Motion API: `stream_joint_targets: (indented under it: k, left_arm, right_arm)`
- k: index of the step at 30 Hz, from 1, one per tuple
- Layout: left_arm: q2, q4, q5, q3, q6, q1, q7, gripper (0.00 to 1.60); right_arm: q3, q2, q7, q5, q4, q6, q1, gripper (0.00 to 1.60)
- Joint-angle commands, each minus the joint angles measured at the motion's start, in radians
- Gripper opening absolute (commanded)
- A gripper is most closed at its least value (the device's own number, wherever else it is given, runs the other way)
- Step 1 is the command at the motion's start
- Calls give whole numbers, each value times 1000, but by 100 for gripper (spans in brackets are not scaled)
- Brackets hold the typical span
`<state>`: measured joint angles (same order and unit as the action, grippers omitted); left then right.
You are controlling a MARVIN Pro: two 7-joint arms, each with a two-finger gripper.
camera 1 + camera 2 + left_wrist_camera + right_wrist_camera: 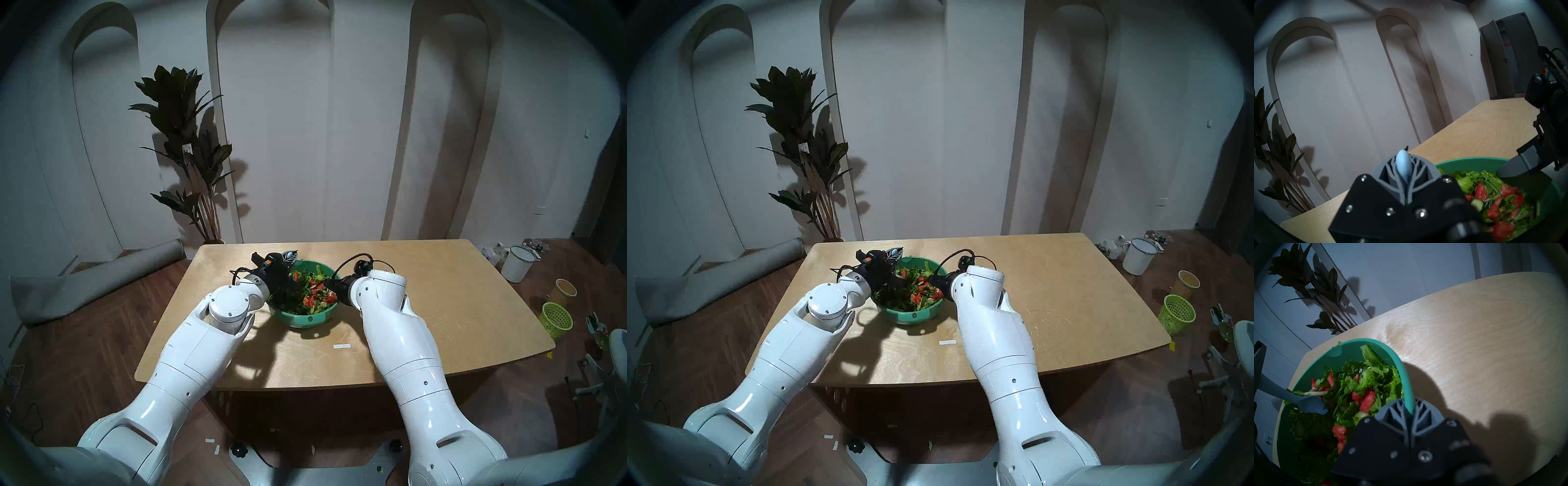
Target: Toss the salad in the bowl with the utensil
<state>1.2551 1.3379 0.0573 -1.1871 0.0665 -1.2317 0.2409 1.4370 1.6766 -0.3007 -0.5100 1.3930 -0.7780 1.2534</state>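
The green bowl is sitting on the wooden table, toward the table's far half, and it is serving as the reference for everything else. Inside it the salad is lying heaped: chopped green leaves, red tomato pieces and a few pale cucumber slices, filling the bowl nearly to the rim. One lettuce leaf is leaning up against the far inner wall.

The left gripper is hanging at the bowl's left rim, clenched on the pale blue handle of the utensil. In the right wrist view the utensil is reaching down from the left to the leaves; its spoon-shaped head is in plain sight on top of the greens.

The right gripper is pinching the bowl's right rim, one finger inside the wall and one outside, with the teal edge running between them.

Off the table, well to the right of the bowl, a white bucket, a yellow cup and a lime-green mesh basket are standing on the floor; what they are holding cannot be told. A potted plant is standing behind the bowl to the left, against the wall.
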Motion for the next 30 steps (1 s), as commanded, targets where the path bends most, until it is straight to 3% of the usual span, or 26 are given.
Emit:
stream_joint_targets:
  k: [1, 16, 25, 30]
  left_arm:
    - [6, 47, 0, -4, -11, 31, 3, 0]
    - [7, 150, -15, -8, -48, 25, 26, 0]
    - [24, 178, -74, -62, -131, 0, -113, 0]
    - [52, 227, -54, -101, -233, -45, -191, 0]
  right_arm:
    - [2, 3, -2, 0, 22, 1, -11, 0]
    - [2, 3, -1, 0, 22, 1, -11, 0]
    - [2, 3, -1, 0, 22, 1, -11, 0]
    - [2, 4, -2, 0, 23, 1, -11, 0]
